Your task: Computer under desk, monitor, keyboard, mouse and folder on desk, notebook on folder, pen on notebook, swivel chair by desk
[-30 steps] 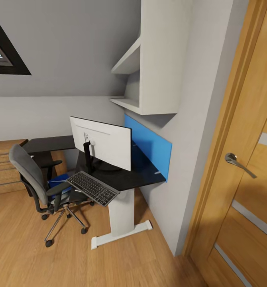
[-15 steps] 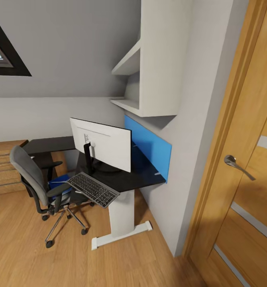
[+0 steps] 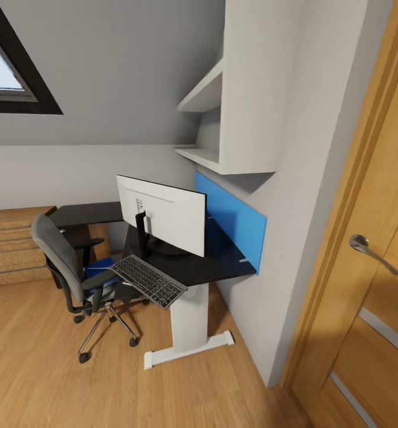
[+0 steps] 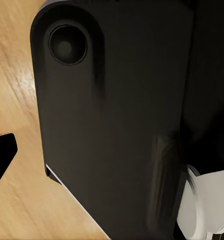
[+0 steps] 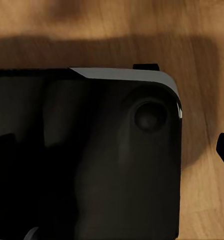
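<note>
The desk (image 3: 214, 268) stands against the right wall, with a black top, a white pedestal leg and a blue back panel (image 3: 231, 217). The monitor (image 3: 169, 217) sits on it with its white back toward me. In front of the monitor the keyboard (image 3: 148, 280) lies at an angle and overhangs the desk's front edge. The grey swivel chair (image 3: 59, 261) is pulled up at the desk's left. The blue folder (image 3: 98, 267) lies on its seat. In both wrist views I see the robot's black body above the wooden floor, with a dark tip at the picture's edge.
A wooden drawer chest (image 3: 12, 244) stands at the far left by the desk's far wing. White wall shelves (image 3: 223, 119) hang above the desk. A wooden door (image 3: 377, 196) with a metal handle (image 3: 371, 251) is close on my right. Wooden floor lies in front of the desk.
The head camera has turned, so the whole picture has shifted to the right and slightly down. The desk, chair, monitor and keyboard keep their places relative to each other.
</note>
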Motion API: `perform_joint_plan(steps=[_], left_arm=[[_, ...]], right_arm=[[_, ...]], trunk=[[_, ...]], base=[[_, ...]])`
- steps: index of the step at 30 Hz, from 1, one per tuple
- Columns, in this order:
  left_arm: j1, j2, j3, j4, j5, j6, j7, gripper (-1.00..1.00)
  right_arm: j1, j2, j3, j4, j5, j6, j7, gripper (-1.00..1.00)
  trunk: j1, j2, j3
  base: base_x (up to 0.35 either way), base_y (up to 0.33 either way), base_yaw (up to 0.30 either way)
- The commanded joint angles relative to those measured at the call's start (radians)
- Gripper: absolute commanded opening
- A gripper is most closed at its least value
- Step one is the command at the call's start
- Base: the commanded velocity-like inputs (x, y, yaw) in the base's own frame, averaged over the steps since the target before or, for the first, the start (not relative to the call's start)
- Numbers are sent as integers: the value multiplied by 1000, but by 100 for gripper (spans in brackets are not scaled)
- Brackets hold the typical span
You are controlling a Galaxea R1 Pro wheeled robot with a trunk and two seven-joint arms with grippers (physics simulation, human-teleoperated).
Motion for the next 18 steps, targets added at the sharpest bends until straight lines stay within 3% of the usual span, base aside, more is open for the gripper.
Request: perform_joint_plan(steps=[1, 6, 18], left_arm=[[0, 0, 1, -1, 1, 1, 0, 100], [0, 0, 1, -1, 1, 0, 0, 100], [0, 1, 1, -1, 0, -25, 1, 100]], right_arm=[[0, 0, -1, 1, -2, -7, 1, 100], [0, 3, 0, 2, -2, -38, 1, 100], [0, 6, 5, 2, -2, -203, 1, 100]], trunk=[[0, -1, -1], [0, -1, -1], [0, -1, -1]], base=[[0, 0, 248], [0, 0, 252], [0, 0, 240]])
